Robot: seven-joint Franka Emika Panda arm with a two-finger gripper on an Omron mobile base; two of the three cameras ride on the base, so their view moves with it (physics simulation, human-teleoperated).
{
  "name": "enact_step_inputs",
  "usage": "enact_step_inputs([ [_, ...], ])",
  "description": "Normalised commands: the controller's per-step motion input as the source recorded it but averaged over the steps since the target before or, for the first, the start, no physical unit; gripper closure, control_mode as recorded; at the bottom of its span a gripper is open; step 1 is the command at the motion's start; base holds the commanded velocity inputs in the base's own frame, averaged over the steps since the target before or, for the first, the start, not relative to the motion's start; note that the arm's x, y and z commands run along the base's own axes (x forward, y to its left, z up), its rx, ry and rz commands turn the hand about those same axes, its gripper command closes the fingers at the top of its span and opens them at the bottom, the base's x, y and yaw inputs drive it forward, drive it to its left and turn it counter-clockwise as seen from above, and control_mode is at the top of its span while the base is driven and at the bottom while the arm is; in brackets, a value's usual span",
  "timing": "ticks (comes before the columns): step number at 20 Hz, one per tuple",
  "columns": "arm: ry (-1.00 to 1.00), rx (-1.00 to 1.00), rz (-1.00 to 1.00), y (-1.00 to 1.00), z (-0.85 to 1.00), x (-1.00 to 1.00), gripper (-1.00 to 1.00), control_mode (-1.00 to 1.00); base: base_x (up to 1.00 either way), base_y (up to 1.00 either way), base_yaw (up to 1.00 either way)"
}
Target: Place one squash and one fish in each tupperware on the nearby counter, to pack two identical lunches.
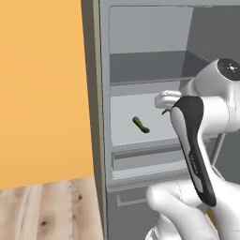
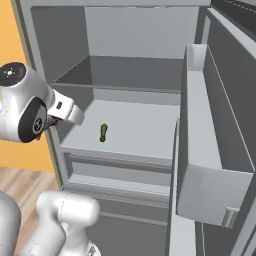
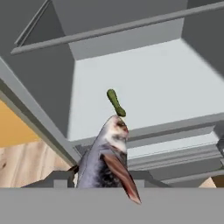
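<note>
Left base view. The arm reaches toward the open fridge (image 1: 150, 93); the hand sits near the front edge of the middle shelf (image 1: 136, 110). The green squash (image 1: 140, 125) lies flat on that shelf, at about 8 o'clock from the hand and apart from it. The jaws themselves cannot be made out here. Judgement: the step in hand is carrying a fish out of the fridge to the counter; withdraw straight back so the forearm clears the shelf lip.

Right base view. The green squash (image 2: 103, 132) lies at the front centre of the shelf (image 2: 140, 125), at 3 o'clock from the wrist. The fridge door (image 2: 210, 150) stands open at 3 o'clock of the picture. Judgement: swing away from the door bin, not toward it.

Hand view. The grey fish (image 3: 105, 157), with a reddish fin, stands up from the bottom edge, its head at 12 o'clock. The gripper (image 3: 101, 186) is clamped on the lower body of the fish; the fingertips are hidden behind it. The green squash (image 3: 116, 103) appears just above the fish's head, farther back on the shelf and not touching it. Judgement: the fish projects far beyond the jaws, so it may pivot; move slowly and keep the hand level. No tupperware can be placed from these pictures.
</note>
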Motion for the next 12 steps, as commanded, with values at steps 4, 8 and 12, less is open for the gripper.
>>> enact_step_inputs([
  [4, 0.00, 0.00, 0.00, 0.00, 0.00, 0.00, 1.00, 1.00, -0.69, 0.00, 0.01],
  [8, 0.00, 0.00, 0.00, 0.00, 0.00, 0.00, 1.00, 1.00, -0.91, 0.04, 0.17],
  [12, 0.00, 0.00, 0.00, 0.00, 0.00, 0.00, 1.00, 1.00, -1.00, 0.25, 0.36],
])
